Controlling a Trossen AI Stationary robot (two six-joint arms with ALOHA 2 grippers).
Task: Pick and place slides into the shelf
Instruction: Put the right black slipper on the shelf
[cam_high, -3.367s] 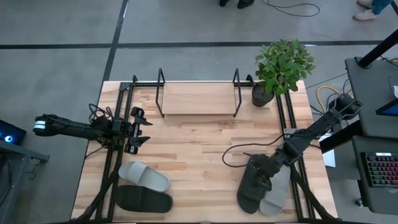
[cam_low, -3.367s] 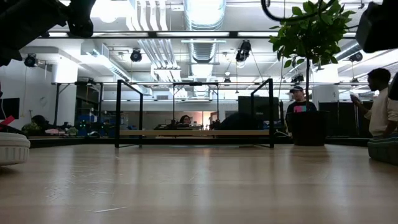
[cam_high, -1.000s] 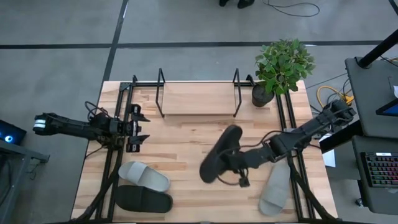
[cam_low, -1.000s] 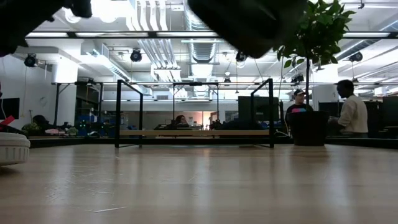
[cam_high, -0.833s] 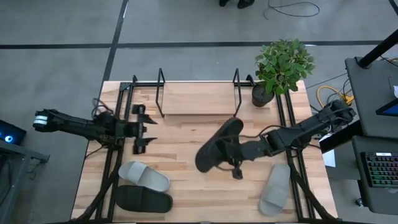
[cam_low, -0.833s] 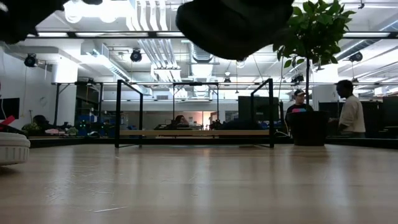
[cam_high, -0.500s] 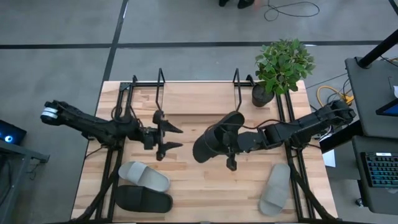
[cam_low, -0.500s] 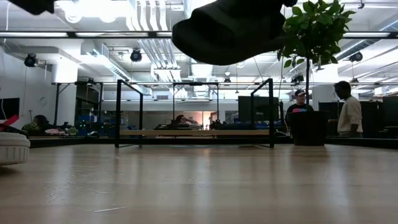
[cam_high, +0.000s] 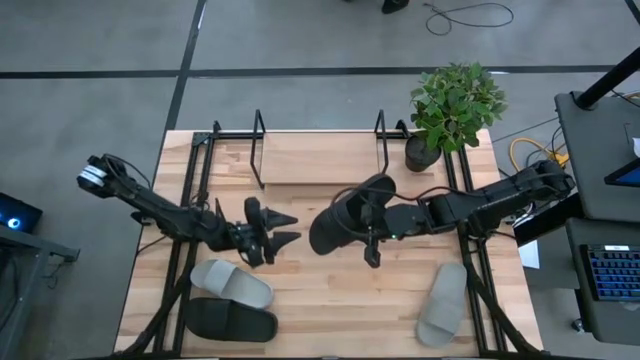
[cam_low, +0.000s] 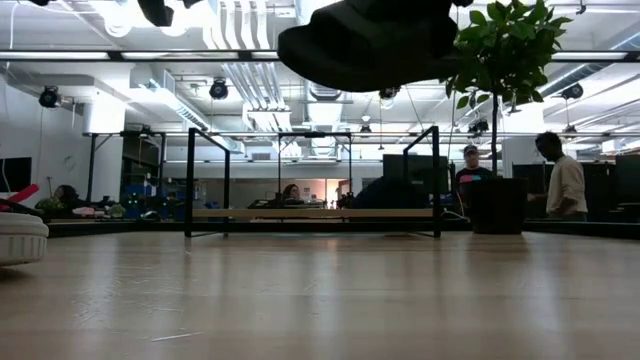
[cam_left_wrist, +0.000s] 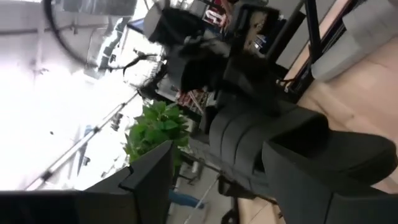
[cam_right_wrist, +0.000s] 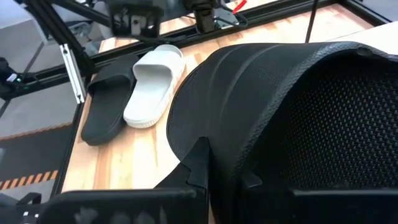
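Even bright overhead light on the counter (cam_high: 320, 290), soft faint shadows, glaring ceiling lamps (cam_low: 325, 20) in the low view, blown-out white patch and blurred dark slide (cam_left_wrist: 292, 155) in the left wrist view

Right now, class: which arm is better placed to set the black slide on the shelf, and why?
Right. The right gripper is shut on the black slide, held above the table just in front of the shelf. The left gripper is open and empty.

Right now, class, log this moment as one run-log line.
right gripper: shut on black slide, held above table | left gripper: open, facing it | shelf: no slides yet
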